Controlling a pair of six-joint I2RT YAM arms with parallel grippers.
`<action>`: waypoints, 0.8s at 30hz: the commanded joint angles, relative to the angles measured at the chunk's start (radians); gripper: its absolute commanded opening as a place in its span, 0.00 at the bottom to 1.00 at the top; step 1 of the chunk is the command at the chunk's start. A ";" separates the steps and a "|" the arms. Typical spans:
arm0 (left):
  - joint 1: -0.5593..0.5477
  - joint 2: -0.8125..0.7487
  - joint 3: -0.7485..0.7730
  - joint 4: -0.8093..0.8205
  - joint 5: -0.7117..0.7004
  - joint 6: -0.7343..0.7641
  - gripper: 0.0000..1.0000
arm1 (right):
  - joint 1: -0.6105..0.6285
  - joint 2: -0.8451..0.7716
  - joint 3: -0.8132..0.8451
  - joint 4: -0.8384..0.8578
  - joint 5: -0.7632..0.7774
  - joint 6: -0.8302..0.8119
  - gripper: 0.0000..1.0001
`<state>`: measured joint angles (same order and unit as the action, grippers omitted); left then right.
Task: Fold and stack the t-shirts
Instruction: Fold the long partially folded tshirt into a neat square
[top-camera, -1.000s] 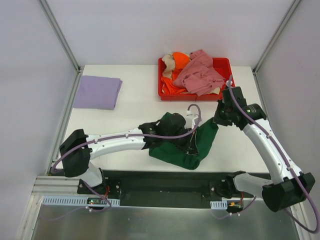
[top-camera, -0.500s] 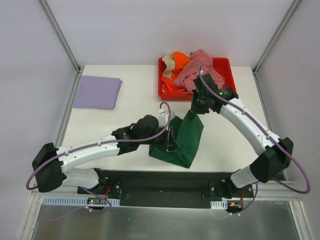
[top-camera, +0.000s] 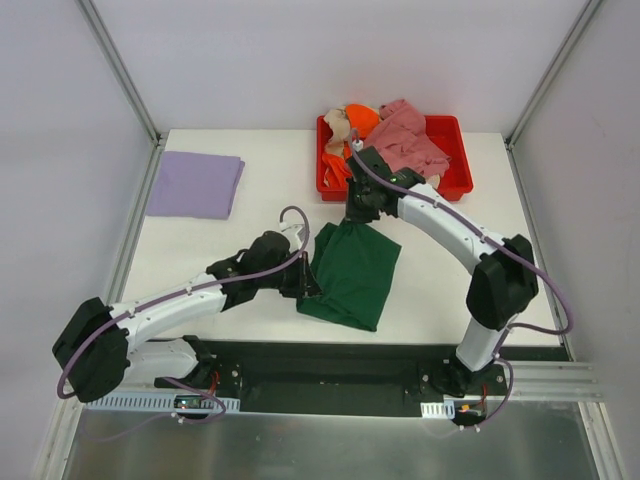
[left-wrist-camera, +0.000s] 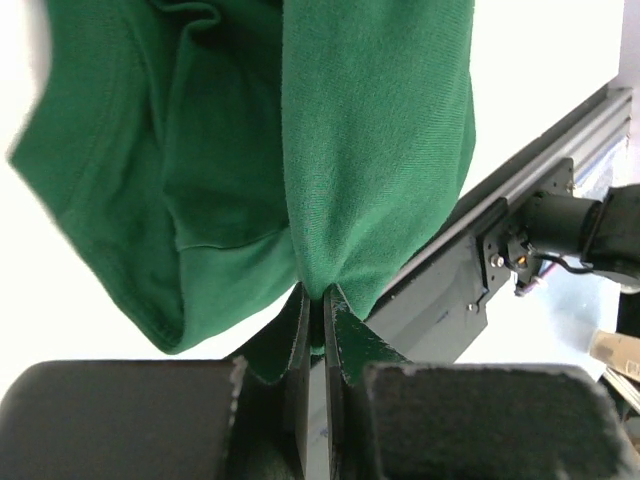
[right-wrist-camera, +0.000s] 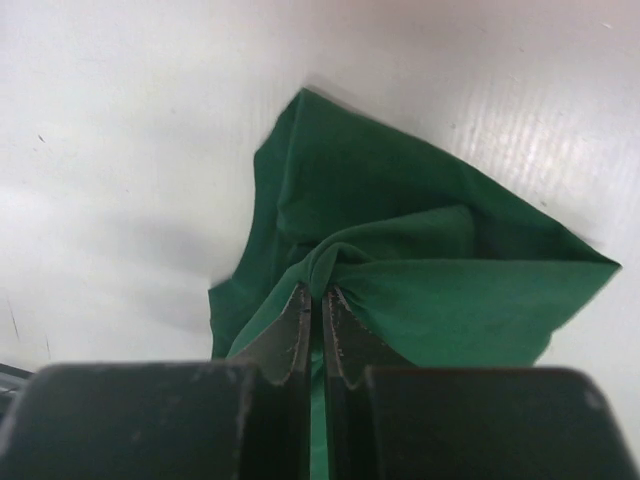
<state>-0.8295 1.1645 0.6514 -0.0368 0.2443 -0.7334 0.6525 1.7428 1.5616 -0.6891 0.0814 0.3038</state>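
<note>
two pinches hold the dark green t-shirt (top-camera: 352, 272), bunched on the table (top-camera: 250, 215) near the middle of its near edge: your left gripper (left-wrist-camera: 315, 300) is clamped on its left edge, your right gripper (right-wrist-camera: 317, 298) on its far end. both bites look thin; pull them apart too hard and the cloth may slip out, or drag crooked and spoil the fold.

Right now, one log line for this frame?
left jaws: shut on dark green t-shirt | right jaws: shut on it | lavender t-shirt: folded, aside
</note>
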 joint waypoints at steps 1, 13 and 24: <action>0.044 -0.009 -0.027 -0.026 0.003 0.000 0.00 | 0.001 0.029 0.037 0.167 0.006 0.018 0.01; 0.099 -0.025 -0.070 -0.049 -0.008 -0.017 0.06 | 0.002 0.205 0.110 0.233 -0.071 0.035 0.02; 0.119 -0.078 -0.087 -0.113 -0.033 -0.032 0.45 | 0.007 0.302 0.159 0.269 -0.143 0.057 0.28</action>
<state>-0.7120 1.1454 0.5724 -0.0803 0.2230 -0.7547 0.6617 2.0335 1.6463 -0.4900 -0.0433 0.3538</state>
